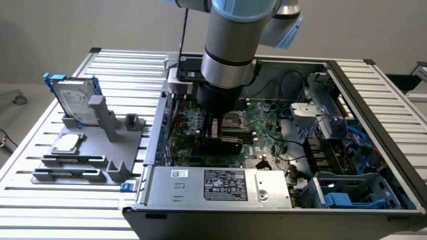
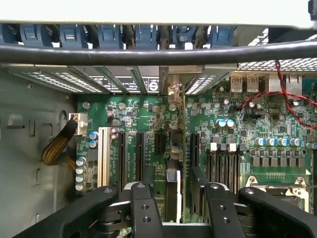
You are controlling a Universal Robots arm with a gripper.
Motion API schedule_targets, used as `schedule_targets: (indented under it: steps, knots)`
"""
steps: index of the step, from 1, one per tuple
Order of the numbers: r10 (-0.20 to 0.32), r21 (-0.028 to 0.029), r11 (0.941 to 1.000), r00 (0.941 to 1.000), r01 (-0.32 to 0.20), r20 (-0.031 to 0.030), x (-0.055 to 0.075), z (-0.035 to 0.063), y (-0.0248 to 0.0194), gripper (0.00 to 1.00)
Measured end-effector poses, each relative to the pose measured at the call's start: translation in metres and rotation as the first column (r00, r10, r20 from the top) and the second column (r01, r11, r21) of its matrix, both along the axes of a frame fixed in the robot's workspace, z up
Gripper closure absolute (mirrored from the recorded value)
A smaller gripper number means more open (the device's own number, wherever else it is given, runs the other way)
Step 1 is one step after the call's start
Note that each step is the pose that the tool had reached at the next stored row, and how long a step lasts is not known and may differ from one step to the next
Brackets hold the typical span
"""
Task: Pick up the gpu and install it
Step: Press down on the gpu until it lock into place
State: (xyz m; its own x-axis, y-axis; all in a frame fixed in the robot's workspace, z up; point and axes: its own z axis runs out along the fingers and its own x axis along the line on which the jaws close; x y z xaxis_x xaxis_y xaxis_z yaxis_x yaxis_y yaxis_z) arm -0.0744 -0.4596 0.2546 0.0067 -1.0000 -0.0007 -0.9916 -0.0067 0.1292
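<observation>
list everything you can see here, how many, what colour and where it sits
table: 1, silver slats, under everything
computer case: 1, dark grey, open, on the table
motherboard: 1, green, inside the case
gpu: 1, green and black, on edge on the motherboard
power supply: 1, silver, at the case's near end
fixture: 1, grey, at the exterior view's left of the case
hard drive: 1, silver with blue frame, upright in the fixture
cpu chip: 1, silver, flat on the fixture
arm: 1, grey and blue, reaching into the case
end effector: 1, black, open, straddling the gpu
</observation>
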Motion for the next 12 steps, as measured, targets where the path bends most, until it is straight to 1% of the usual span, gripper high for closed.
schedule_targets:
  steps: [3, 4, 6, 9, 10, 12]
  knots:
    - [0.000, 0.0031, 1.0000, 1.0000, 0.000, 0.0007, 0.0000, -0.0014, 0.0000, 0.58]
    - [0.000, 0.0041, 1.0000, 1.0000, 0.000, 0.0025, 0.0001, -0.0016, 0.0001, 0.58]
    - [0.000, 0.0053, 1.0000, 1.0000, 0.000, 0.0079, 0.0001, -0.0020, 0.0002, 0.58]
    - [0.000, 0.0060, 1.0000, 0.9998, 0.000, 0.0195, -0.0003, -0.0024, 0.0005, 0.58]
    - [0.000, 0.0059, 1.0000, 0.9998, 0.000, 0.0220, -0.0006, -0.0025, 0.0005, 0.58]
    - [0.000, 0.0058, 1.0000, 0.9997, 0.000, 0.0239, -0.0014, -0.0027, 0.0006, 0.58]
